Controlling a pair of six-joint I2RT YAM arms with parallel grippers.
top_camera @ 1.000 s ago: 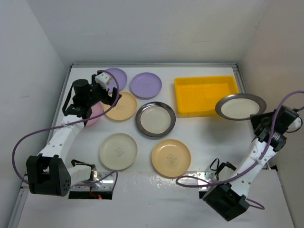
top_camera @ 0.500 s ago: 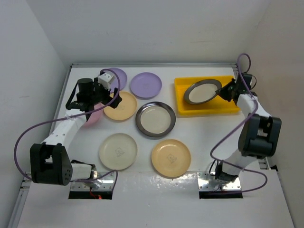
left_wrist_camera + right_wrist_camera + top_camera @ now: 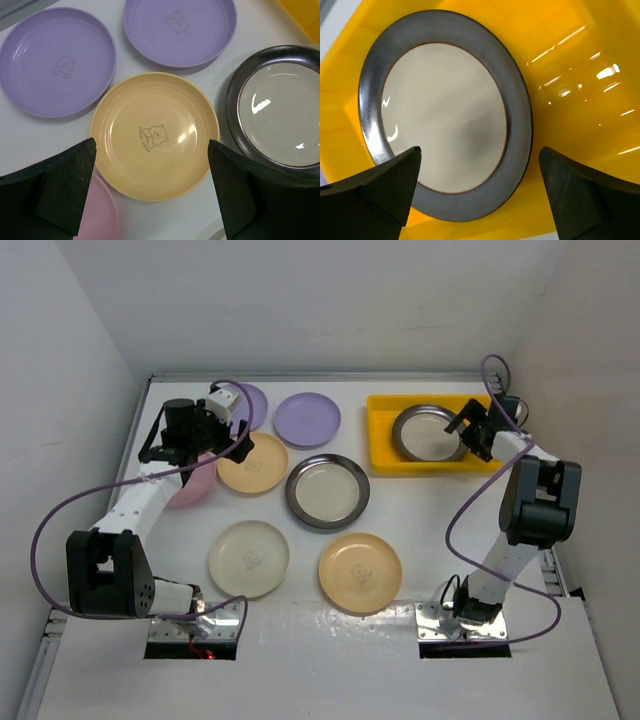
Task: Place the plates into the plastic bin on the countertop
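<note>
The yellow plastic bin sits at the back right of the white countertop. A dark-rimmed plate with a cream centre lies inside it. My right gripper hovers open at that plate's right edge, holding nothing. In the right wrist view the plate rests on the bin floor between my spread right gripper jaws. My left gripper is open above a pale orange plate. In the left wrist view that plate lies under the left gripper.
Loose on the countertop are two lilac plates, a pink plate, a second dark-rimmed plate, a cream plate and an orange plate. White walls stand close on three sides.
My right arm swung the dark-rimmed plate from the far right over the bin, set it down inside and opened. The left gripper shifted slightly.
</note>
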